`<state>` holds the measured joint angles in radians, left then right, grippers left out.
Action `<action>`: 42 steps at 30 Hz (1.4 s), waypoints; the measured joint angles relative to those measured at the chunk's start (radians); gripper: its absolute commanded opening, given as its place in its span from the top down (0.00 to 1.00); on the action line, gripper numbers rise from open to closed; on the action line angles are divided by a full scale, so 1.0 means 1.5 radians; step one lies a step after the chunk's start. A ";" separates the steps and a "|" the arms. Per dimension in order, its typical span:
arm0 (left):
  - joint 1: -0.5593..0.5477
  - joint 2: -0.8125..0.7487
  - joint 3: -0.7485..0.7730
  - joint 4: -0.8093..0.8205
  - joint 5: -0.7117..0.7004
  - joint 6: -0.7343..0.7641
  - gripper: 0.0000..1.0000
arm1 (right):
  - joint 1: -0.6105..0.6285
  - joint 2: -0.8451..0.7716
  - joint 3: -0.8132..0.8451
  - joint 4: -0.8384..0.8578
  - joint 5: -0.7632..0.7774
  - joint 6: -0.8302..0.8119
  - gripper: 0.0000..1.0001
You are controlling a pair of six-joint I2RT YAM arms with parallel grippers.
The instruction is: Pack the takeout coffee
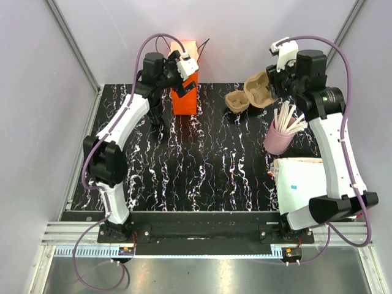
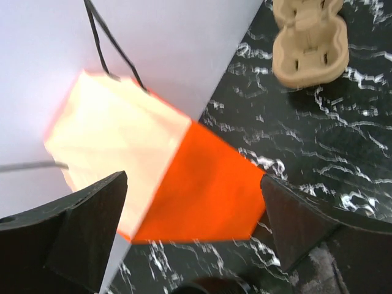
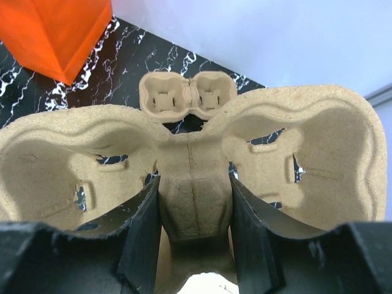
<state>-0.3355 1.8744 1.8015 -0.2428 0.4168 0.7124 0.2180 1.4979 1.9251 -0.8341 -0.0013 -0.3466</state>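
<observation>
Fingers (image 2: 86,226) of the left gripper (image 2: 193,236) spread wide, empty, poised over the orange paper bag (image 2: 202,190); right gripper (image 3: 195,184) pinching the centre ridge of a pulp tray (image 3: 318,141), held at far right. Takeout coffee (image 2: 211,286): only a dark round rim shows at the bottom of the left wrist view; it seems to stand just left of the bag near the far edge, mostly hidden under the left arm from above. Judged light, thin-walled, crushable; lid may pop, so keep upright, take it round the body below the lid, gentle squeeze. Bag mouth looks open, cord handles (image 2: 113,46) against the back wall, so little room behind. Second tray (image 1: 237,101) sits right of the bag; pink cup (image 1: 277,136) and white papers (image 1: 300,180) well to the right; widest open stretch of table (image 1: 184,177) is the near middle
</observation>
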 measured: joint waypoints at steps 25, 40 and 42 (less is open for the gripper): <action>0.019 0.131 0.160 -0.110 0.131 0.086 0.20 | 0.000 -0.076 -0.099 0.018 -0.017 0.013 0.50; 0.032 0.139 0.160 -0.104 0.127 0.100 0.55 | 0.000 -0.083 -0.110 0.019 -0.042 0.024 0.50; 0.032 0.139 0.160 -0.102 0.129 0.103 0.65 | 0.000 -0.083 -0.113 0.019 -0.046 0.025 0.49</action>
<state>-0.2882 2.0830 2.0418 -0.3965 0.6106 0.8665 0.2180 1.3735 1.7554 -0.8051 -0.0704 -0.3088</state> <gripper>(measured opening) 0.470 0.505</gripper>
